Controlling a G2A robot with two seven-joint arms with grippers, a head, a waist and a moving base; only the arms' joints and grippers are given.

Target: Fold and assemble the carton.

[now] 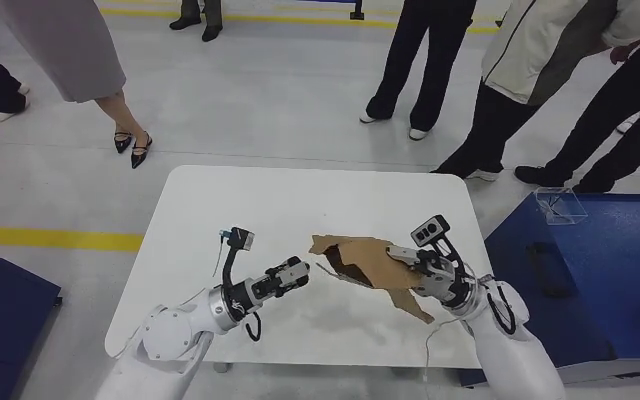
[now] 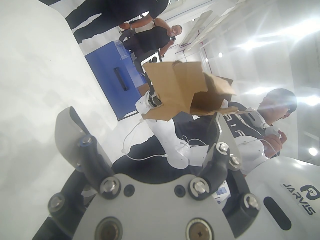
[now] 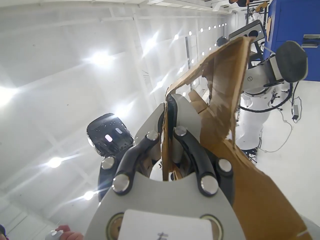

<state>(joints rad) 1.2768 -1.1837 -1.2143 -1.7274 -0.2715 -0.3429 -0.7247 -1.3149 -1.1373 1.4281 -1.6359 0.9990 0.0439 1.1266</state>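
carton [image 1: 362, 262] half-open, flaps loose, not assembled | right tool [image 3: 168, 111] clamped on carton wall | left tool [image 1: 297, 270] open, empty, just beside carton

A carton [image 1: 368, 267] of matt brown cardboard, rough and fibrous along its torn edges; a table [image 1: 300, 200] with a smooth, faintly glossy white top; jaws of satin grey metal with black plastic links, shiny screw heads and dark matt pads.
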